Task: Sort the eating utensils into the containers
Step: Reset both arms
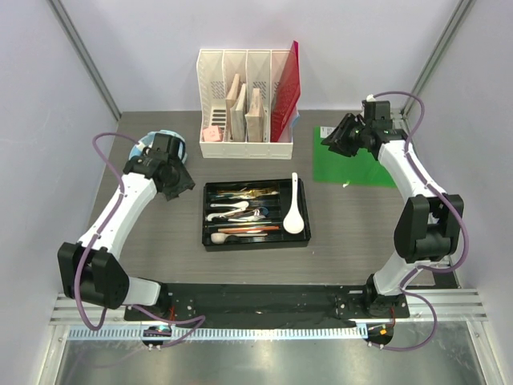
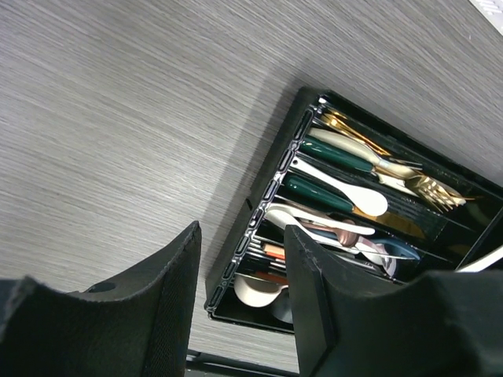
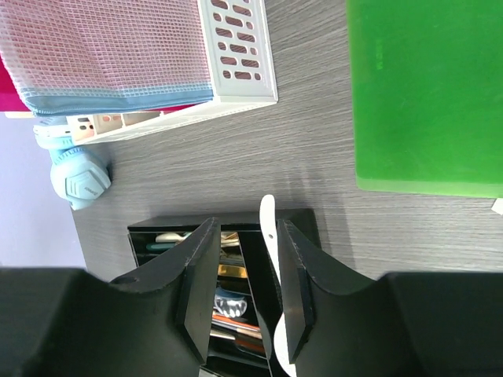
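Observation:
The black divided tray (image 1: 215, 237) lies at the table's middle, and its long compartments hold several eating utensils (image 1: 244, 210). A large white soup spoon (image 1: 294, 207) rests in the right-hand compartment, its handle poking over the far rim. My left gripper (image 1: 186, 181) hovers left of the tray, open and empty. In the left wrist view the left gripper (image 2: 242, 263) frames the tray's corner (image 2: 267, 196), with green-handled pieces (image 2: 330, 153) and a gold fork (image 2: 432, 188) inside. My right gripper (image 1: 330, 140) hangs just past the tray's back right corner, open. In the right wrist view the right gripper (image 3: 244, 263) looks down on the spoon's handle (image 3: 268, 224).
A white slotted file organizer (image 1: 246, 148) stands at the back with boards and a red folder in it. A green mat (image 1: 353, 164) lies at the back right. A light-blue round object (image 1: 152, 143) sits behind the left arm. A pink note (image 1: 211, 134) lies inside the organizer.

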### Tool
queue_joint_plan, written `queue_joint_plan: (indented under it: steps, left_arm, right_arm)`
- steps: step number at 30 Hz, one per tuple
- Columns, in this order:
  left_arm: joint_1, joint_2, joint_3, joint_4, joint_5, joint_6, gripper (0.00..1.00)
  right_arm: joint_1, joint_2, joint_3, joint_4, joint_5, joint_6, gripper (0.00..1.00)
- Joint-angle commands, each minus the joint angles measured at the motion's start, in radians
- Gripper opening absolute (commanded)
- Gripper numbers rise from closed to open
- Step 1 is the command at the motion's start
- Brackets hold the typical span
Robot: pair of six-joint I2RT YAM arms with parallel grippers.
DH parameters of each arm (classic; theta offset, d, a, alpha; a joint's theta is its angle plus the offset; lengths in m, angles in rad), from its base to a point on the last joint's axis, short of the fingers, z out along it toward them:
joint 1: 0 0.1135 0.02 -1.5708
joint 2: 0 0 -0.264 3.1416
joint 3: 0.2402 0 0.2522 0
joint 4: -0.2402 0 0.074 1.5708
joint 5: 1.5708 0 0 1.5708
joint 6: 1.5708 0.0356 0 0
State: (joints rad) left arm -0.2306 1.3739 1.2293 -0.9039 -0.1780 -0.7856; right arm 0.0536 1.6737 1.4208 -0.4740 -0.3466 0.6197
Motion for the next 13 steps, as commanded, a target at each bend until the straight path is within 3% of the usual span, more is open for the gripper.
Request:
queue_joint_plan:
  steps: [1,7,10,13]
  left_arm:
    - [0.007,-0.053,-0.027,0.055,0.028,0.016,0.48]
    - [0.007,-0.035,-0.024,0.063,0.047,0.014,0.48]
    - [0.007,-0.029,-0.033,0.108,0.115,0.036,0.42]
    - [0.007,-0.041,-0.033,0.144,0.112,0.019,0.47]
  right_arm:
    - [-0.003,-0.012,0.003,0.027,-0.018,-0.02,0.41]
    - [-0.001,-0.074,-0.141,0.084,-0.009,0.025,0.41]
    - [-0.001,-0.088,-0.174,0.092,-0.009,0.032,0.41]
    - [-0.001,-0.092,-0.184,0.098,-0.014,0.047,0.41]
